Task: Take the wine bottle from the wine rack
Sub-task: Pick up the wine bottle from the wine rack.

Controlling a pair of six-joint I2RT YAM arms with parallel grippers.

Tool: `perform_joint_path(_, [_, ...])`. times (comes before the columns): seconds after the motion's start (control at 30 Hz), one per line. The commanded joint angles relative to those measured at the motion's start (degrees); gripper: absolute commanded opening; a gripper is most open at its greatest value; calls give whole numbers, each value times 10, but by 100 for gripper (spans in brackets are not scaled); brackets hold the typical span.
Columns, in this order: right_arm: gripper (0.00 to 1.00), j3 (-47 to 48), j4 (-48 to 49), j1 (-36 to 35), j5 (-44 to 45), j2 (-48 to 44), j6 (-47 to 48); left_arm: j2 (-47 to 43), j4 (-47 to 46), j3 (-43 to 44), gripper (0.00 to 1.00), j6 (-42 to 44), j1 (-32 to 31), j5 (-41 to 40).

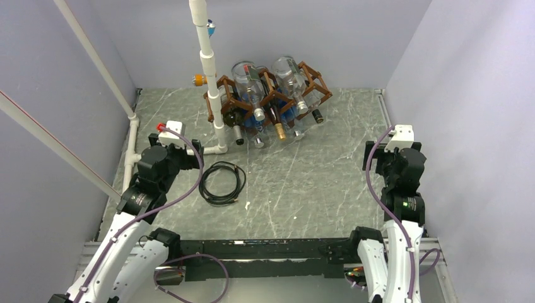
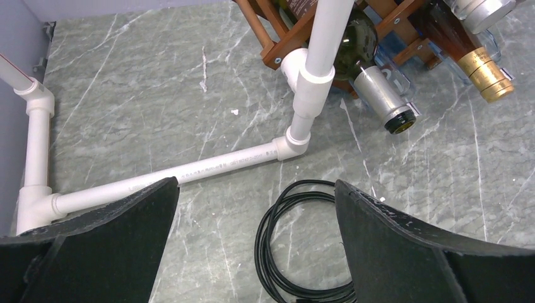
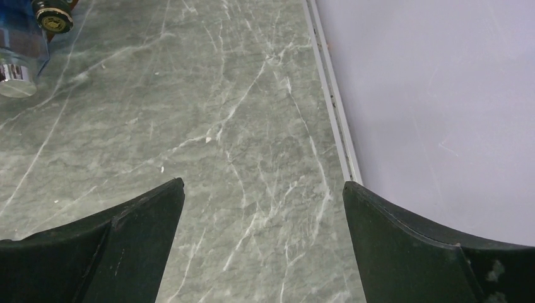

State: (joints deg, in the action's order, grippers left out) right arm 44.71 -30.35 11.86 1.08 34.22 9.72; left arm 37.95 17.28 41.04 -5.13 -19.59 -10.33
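Note:
The dark brown lattice wine rack (image 1: 315,82) stands at the back middle of the table, with several bottles lying in its cells, necks toward me. A dark green wine bottle (image 1: 235,126) with a silver cap fills the lower left cell, and it also shows in the left wrist view as the green bottle (image 2: 372,88) beside a rack strut (image 2: 284,47). An amber bottle (image 2: 473,53) with a gold cap lies to its right. My left gripper (image 2: 255,189) is open and empty, well short of the rack. My right gripper (image 3: 262,189) is open and empty over bare table, far right of the rack.
A white PVC pipe frame (image 1: 208,69) rises right in front of the rack's left end, and its floor pipe (image 2: 208,170) runs to the left wall. A coiled black cable (image 1: 222,183) lies below the left gripper. Grey walls close in on both sides. Two bottle caps (image 3: 53,19) show at the top left of the right wrist view.

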Motion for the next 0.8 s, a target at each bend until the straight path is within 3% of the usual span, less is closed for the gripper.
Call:
perform_joint_path(0.0, [100, 7, 3, 0, 7, -4, 26, -16, -18, -2, 99, 6, -3, -1])
perform_joint_path(0.2, [100, 14, -22, 0, -64, -6, 116, -18, -16, -3, 99, 7, -4, -3])
perform_joint_path(0.47, [100, 10, -109, 0, -246, -13, 298, -7, -14, -7, 99, 19, -11, -16])
perform_joint_path(0.6, [100, -14, -80, 0, -251, -12, 292, -7, -18, -10, 99, 21, -13, -9])
perform_joint_path(0.77, [100, 15, -117, -8, -292, 31, 250, -19, -26, -13, 99, 20, -13, 17])
